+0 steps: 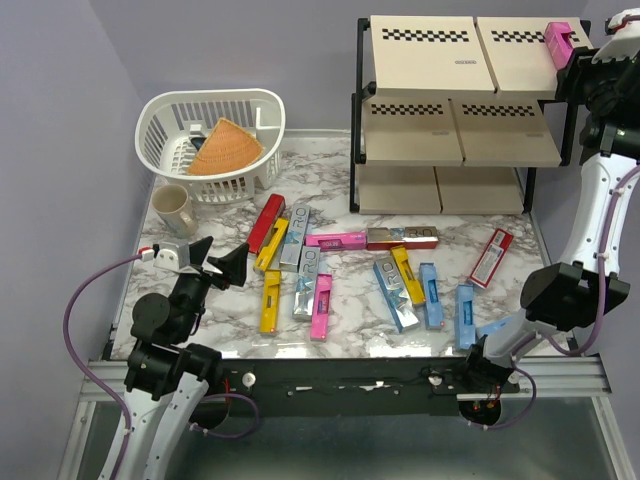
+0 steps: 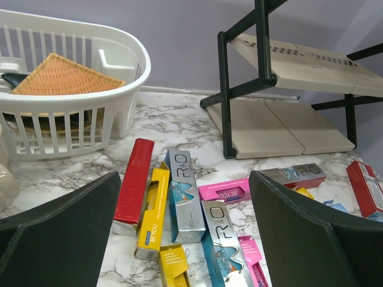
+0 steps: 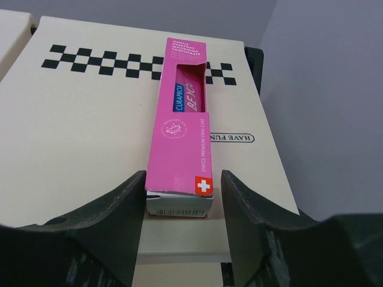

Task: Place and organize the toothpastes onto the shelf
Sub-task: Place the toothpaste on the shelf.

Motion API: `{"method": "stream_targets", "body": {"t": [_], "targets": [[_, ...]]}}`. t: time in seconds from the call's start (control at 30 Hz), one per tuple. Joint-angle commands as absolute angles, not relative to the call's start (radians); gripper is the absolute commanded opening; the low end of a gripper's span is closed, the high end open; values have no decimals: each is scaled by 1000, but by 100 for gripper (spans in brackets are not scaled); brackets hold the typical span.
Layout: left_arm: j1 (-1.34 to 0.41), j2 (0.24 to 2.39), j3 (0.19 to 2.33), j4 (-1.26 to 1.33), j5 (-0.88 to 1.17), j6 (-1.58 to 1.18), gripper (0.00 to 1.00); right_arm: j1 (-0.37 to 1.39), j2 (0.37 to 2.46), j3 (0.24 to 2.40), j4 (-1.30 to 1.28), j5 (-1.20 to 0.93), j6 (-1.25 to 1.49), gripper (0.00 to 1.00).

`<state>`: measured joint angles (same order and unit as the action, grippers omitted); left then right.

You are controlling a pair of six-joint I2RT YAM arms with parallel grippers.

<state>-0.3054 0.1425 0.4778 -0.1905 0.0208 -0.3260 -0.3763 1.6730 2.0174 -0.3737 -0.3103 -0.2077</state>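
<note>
Robotics lab test cell: a marble-patterned desk enclosed by plain lilac walls, with an aluminium rail mounted along its near edge.

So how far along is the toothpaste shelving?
Early. Done: one pink toothpaste carton lies on the shelf's top tier. In hand: nothing clamped; the right gripper straddles that carton, jaws slack; left gripper open, empty. Left: about a dozen cartons on the marble table.

Shelf top: bare panel left of the pink carton.
Lower tiers: open at the front.
Desk middle: scattered cartons crowd it.
Desk back-left: white basket and mug stand in the way.
</note>
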Motion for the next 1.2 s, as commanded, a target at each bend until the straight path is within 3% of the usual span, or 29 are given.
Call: {"method": "stream_targets", "body": {"t": [0.0, 0.27, 0.5, 0.7, 0.83, 1.0, 1.17], "targets": [[-307, 140, 492, -198, 40, -314, 99, -394, 1709, 2060, -345, -334, -213, 64], [-307, 137, 491, -198, 40, -313, 99, -408, 1684, 2040, -322, -308, -195, 75], [-305, 124, 491, -195, 44, -314, 99, -410, 1620, 2040, -330, -408, -141, 95], [-305, 106, 492, -192, 49, -314, 99, -408, 1478, 1981, -327, -477, -3, 100], [-305, 84, 491, -192, 46, -316, 99, -393, 1331, 1807, -279, -506, 142, 100], [-307, 63, 494, -195, 46, -318, 99, -327, 1108, 1395, -189, -433, 317, 100], [-314, 35, 494, -201, 43, -321, 99, -135, 872, 1034, -164, -310, 357, 100]]}}
